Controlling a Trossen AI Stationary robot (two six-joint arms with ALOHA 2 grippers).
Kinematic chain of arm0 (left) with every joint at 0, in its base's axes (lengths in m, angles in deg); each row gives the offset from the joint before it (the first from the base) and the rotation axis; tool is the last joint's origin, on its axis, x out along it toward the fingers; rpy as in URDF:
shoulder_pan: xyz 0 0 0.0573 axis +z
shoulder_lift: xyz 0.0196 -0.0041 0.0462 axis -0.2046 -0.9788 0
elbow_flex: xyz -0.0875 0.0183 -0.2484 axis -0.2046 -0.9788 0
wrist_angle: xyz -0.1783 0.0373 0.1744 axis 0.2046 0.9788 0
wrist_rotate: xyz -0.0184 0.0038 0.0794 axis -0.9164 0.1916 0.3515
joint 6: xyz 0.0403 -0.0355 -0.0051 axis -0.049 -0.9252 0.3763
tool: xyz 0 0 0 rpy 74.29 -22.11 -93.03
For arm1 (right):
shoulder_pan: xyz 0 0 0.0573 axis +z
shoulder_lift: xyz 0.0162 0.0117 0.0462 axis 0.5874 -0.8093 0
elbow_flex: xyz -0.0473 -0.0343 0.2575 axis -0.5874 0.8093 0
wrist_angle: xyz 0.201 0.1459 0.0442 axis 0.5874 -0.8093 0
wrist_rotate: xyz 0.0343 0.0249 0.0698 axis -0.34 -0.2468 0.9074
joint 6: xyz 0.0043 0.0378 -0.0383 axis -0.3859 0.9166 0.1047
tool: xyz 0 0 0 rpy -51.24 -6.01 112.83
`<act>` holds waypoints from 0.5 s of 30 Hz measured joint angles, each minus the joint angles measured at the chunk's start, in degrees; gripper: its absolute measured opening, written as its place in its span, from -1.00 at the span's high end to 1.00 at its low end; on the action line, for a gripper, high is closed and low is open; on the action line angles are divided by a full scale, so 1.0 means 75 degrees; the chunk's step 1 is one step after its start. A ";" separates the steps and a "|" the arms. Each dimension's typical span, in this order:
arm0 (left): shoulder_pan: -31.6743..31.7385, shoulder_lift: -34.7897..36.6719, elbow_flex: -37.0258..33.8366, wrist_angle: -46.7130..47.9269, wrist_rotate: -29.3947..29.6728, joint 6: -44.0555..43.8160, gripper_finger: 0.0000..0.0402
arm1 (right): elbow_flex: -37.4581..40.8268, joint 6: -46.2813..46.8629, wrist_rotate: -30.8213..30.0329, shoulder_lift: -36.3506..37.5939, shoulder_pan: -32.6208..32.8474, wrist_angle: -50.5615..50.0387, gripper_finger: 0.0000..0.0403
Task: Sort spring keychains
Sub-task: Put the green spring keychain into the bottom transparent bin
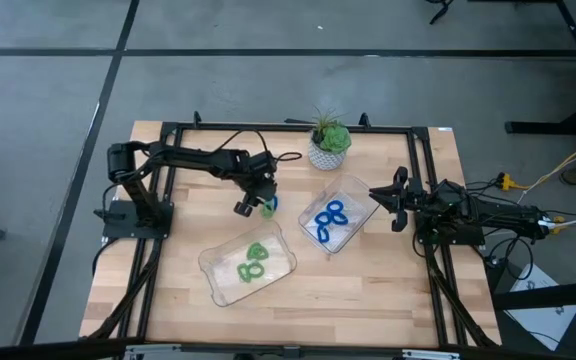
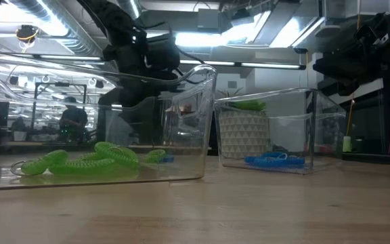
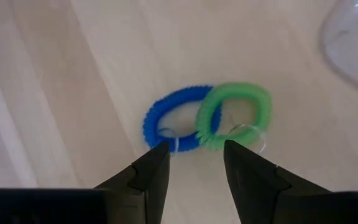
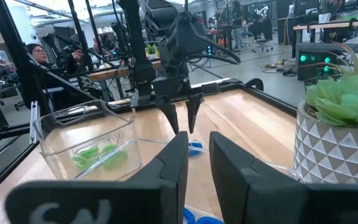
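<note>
A blue spring keychain (image 3: 166, 127) and a green one (image 3: 238, 112) lie overlapped on the wood between the trays, seen together in the high view (image 1: 268, 205). My left gripper (image 3: 194, 152) hangs just above them, open and pointing down, one finger over the blue loop and the other near the green loop's metal ring; the right wrist view shows it too (image 4: 185, 127). Green keychains (image 1: 253, 262) lie in the near clear tray (image 1: 218, 275). Blue keychains (image 1: 328, 220) lie in the right clear tray (image 1: 353, 190). My right gripper (image 1: 388, 200) waits beside that tray, open by a narrow gap (image 4: 197, 155).
A potted plant (image 1: 328, 145) in a white patterned pot stands near the table's far edge, behind the right tray. A black frame (image 1: 288, 125) runs round the table. Bare wood lies along the near edge (image 1: 318, 300). People sit at desks in the room beyond (image 4: 36, 53).
</note>
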 joint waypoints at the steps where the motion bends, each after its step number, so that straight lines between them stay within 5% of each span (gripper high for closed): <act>1: -0.0017 -0.0008 0.0000 -0.0008 -0.0115 0.0002 0.26 | 0.0000 0.0000 0.0000 0.0000 0.0000 0.0000 0.67; 15: -0.0439 -0.0778 -0.0005 -0.0595 0.0217 0.0003 0.26 | 0.0000 0.0000 0.0003 0.0000 0.0000 0.0000 0.67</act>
